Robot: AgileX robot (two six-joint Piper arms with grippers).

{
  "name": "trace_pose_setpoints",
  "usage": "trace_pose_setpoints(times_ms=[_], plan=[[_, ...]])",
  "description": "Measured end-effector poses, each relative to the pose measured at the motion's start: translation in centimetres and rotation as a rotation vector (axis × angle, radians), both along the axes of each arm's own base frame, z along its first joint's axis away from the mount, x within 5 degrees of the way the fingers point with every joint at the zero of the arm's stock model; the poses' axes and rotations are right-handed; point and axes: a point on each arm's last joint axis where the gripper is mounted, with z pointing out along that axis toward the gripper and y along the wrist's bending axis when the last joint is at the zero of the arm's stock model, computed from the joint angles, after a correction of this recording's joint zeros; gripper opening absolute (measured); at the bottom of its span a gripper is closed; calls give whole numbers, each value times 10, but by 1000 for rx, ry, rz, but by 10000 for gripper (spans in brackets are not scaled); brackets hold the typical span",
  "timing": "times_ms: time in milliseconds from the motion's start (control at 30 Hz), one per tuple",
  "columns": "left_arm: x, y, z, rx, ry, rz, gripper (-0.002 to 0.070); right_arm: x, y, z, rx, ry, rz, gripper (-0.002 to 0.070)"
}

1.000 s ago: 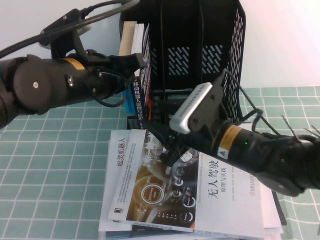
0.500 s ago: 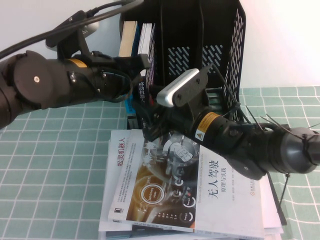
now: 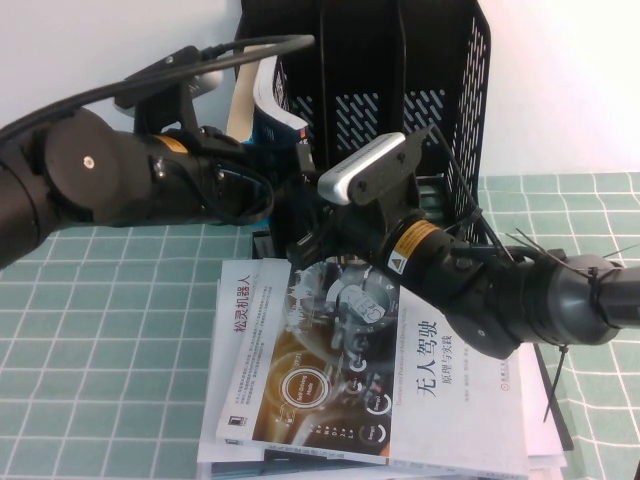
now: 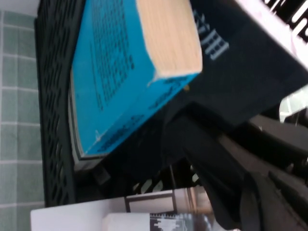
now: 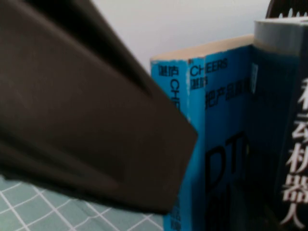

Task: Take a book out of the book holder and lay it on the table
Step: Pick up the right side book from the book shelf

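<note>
The black book holder (image 3: 440, 80) stands at the back of the green grid table (image 3: 100, 330). In the left wrist view the black book (image 4: 240, 67) with white characters leans out of its left slot, and a thick blue book (image 4: 120, 72) tips against it. My left gripper (image 3: 300, 168) is at that slot and is shut, pressed against the black book. My right gripper (image 3: 305, 245) is low in front of the same slot. Its wrist view shows the black book's spine (image 5: 293, 159) beside the blue spine (image 5: 216, 144). In the high view the arms hide most of the black book.
A white-covered book with a dashboard photo (image 3: 330, 380) lies on top of a stack on the table in front of the holder, under my right arm. The holder's middle and right slots look empty. Cables hang from both arms.
My left gripper has moved right, up to the slot. The tops of the books in the slot have tipped to the right. My right arm has swung left and in toward the holder.
</note>
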Motion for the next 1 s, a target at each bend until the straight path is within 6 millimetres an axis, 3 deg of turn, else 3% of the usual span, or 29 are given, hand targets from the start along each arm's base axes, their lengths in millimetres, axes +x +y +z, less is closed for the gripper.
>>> trace_pose_setpoints(times_ms=[200, 533, 767, 1000], plan=[[-6, 2, 9, 13, -27, -26, -3, 0, 1, -1, 8, -81, 6, 134], [-48, 21, 71, -17, -245, -56, -3, 2, -5, 11, 20, -170, -75, 134], [-86, 38, 105, -13, -369, -80, -3, -7, -11, 60, 21, -324, -93, 134], [-105, 45, 110, 45, -360, -126, -3, -29, -28, 134, 83, -524, -129, 134]])
